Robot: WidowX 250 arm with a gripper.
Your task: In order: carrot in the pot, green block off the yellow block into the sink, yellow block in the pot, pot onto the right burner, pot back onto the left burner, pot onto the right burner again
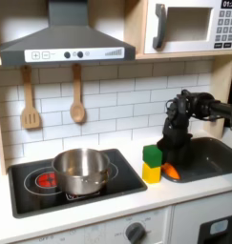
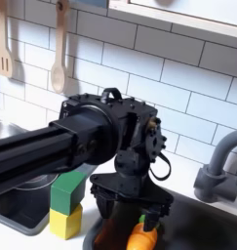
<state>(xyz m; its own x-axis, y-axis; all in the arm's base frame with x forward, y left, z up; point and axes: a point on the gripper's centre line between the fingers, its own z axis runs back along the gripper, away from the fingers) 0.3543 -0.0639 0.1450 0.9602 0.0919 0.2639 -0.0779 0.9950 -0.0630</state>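
The steel pot stands on the right burner of the black stove top. In both exterior views the green block sits on top of the yellow block, on the counter between stove and sink. Just to the first exterior view's right of the yellow block, at the sink's edge, lies the orange carrot. My gripper is lowered right over the carrot, and its fingers look spread apart.
The dark sink lies at the right, with a grey faucet behind it. A wooden spatula and spoon hang on the tiled wall. A range hood and a microwave are overhead.
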